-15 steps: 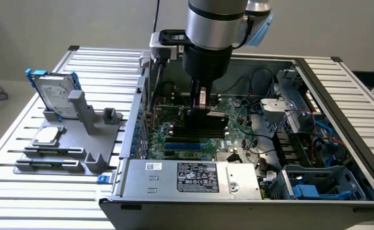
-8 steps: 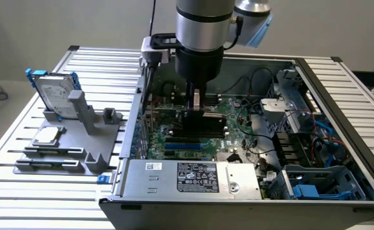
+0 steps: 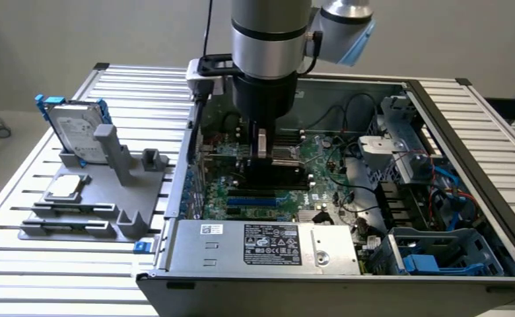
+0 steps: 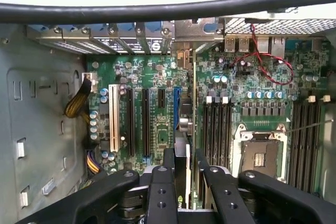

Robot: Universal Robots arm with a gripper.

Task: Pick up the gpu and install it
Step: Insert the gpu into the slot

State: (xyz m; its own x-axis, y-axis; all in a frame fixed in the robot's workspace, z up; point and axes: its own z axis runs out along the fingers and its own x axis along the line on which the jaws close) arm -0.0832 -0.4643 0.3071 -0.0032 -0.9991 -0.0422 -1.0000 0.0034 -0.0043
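My gripper (image 3: 263, 150) reaches down into the open computer case (image 3: 469, 125) and is shut on the gpu (image 3: 277, 173), a black card held on edge just above the green motherboard (image 3: 323, 158). In the wrist view the gpu (image 4: 185, 123) appears edge-on between my black fingers (image 4: 168, 167), with its metal end bracket toward the case's rear slot covers. It stands over the blue expansion slot (image 4: 176, 107). Whether the card's edge sits in the slot is hidden.
Long black memory slots (image 4: 216, 129) and the CPU socket (image 4: 261, 157) lie beside the card. A white slot (image 4: 113, 116) and black slots are on its other side. A hard drive in a blue frame (image 3: 74, 125) stands on a grey fixture (image 3: 107, 205). A power supply (image 3: 257, 246) lies along the case's near edge in the exterior view.
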